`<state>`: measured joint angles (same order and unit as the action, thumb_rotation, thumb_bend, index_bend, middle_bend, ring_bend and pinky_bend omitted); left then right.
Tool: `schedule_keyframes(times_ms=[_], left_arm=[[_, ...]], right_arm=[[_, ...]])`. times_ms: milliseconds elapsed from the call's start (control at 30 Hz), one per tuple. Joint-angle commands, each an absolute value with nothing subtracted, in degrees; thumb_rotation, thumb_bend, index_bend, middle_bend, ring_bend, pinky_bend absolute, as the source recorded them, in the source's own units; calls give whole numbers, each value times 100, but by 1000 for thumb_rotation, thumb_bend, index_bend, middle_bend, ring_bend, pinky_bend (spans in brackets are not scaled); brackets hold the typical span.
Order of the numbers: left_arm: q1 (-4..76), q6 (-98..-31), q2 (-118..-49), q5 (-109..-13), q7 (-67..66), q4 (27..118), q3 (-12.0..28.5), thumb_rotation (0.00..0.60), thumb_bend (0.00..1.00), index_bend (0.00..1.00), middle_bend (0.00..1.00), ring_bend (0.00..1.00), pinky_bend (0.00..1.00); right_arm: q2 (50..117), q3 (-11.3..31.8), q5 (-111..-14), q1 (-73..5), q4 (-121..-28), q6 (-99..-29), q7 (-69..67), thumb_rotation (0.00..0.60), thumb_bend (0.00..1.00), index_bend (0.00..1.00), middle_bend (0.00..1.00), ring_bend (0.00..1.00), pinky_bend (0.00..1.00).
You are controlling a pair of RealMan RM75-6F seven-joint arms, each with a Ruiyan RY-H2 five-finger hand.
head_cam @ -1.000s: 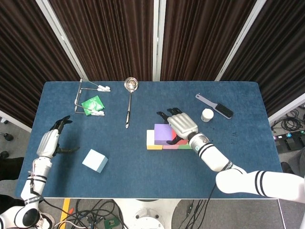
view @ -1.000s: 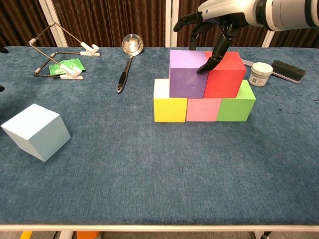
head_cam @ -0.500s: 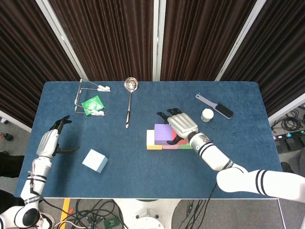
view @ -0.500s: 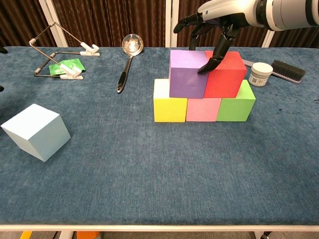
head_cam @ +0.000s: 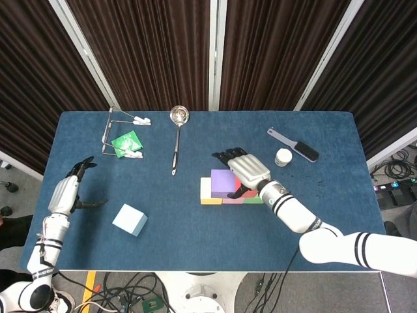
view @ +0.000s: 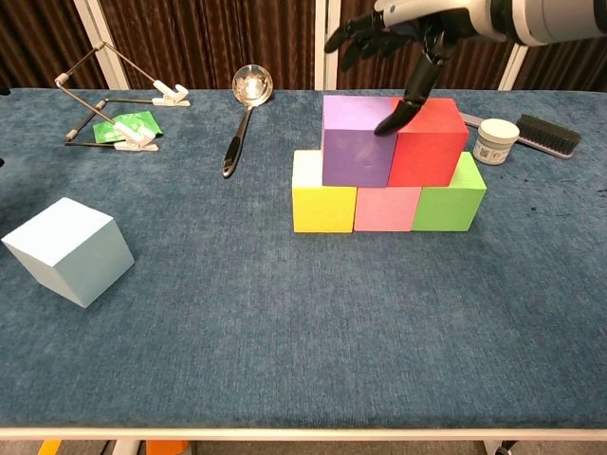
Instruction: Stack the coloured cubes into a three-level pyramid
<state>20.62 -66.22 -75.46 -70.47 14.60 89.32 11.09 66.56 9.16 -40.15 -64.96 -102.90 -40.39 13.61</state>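
Head view. Pyramid, part built, at mid worktop [head_cam: 326,140]: bottom row of yellow cube [head_cam: 206,191], pink cube and green cube side by side; the purple cube [head_cam: 223,183] sits on top, and only a sliver of the red cube beside it shows under the right robot hand [head_cam: 246,171]. That hand hangs over the second level, fingers spread, holding nothing. The pale blue cube [head_cam: 130,220], still loose, lies well apart to the left and nearer the front edge. The left robot hand [head_cam: 68,191] hovers near the left edge, just beside the pale blue cube, fingers apart and empty. It is plainly the nearer hand; the cube lies to its right and slightly toward the robot.

Chest view. Bottom row: yellow cube [view: 322,198], pink cube [view: 387,208], green cube [view: 449,198], touching. Second level: purple cube [view: 356,140] and red cube [view: 429,141], touching, faces roughly flush. Right robot hand [view: 403,28] above them, open-fingered, one fingertip [view: 391,123] at the seam between purple and red. Pale blue cube [view: 68,250]: matte, sharp-edged, turned one corner toward the camera, flat on the worktop. No long axis; likely graspable across any pair of faces. Left robot hand out of this view. Top level not yet placed.
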Motion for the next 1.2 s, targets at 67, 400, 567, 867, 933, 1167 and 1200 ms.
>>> schedule_keyframes(times_ms=[67,400,567,867,933,1167,1200], left_arm=[[2031,-6663,-7501,-7098,1478,9030,1088,600,0,65,154,31,139],[2001,-6759,-7280,-6844,1229,9604,1218,600,0,65,154,31,133],[1979,-6568,-6980,-6858,718,10142,932,600,0,64,154,31,130],[1969,-6678,-6881,-6299,-1014,11537,478,600,0,56,154,17,110],[2049,-6687,-6981,-6195,-1261,11670,492,600,0,55,154,17,110],[2375,-6598,-7311,-7943,-1203,10467,287,600,0,51,153,0,108],[2431,-6515,-7271,-8112,-1117,10328,238,600,0,50,153,0,107]], right_arm=[[6495,1086,-4290,-6307,-10420,-4209,1101,600,61,0,79,0,0],[6289,1410,-5369,-5630,-10457,-4592,73,600,56,0,95,0,0],[6190,1470,-5737,-5403,-10438,-4689,-228,600,55,0,95,0,0],[6117,1497,-6119,-5062,-10235,-4731,-758,600,54,0,90,0,0],[6118,1493,-6210,-4991,-10176,-4730,-884,600,54,0,89,0,0],[6009,1479,-6581,-4724,-10082,-4773,-1326,600,53,0,90,0,0],[5980,1482,-6614,-4695,-10081,-4781,-1364,600,53,0,90,0,0]])
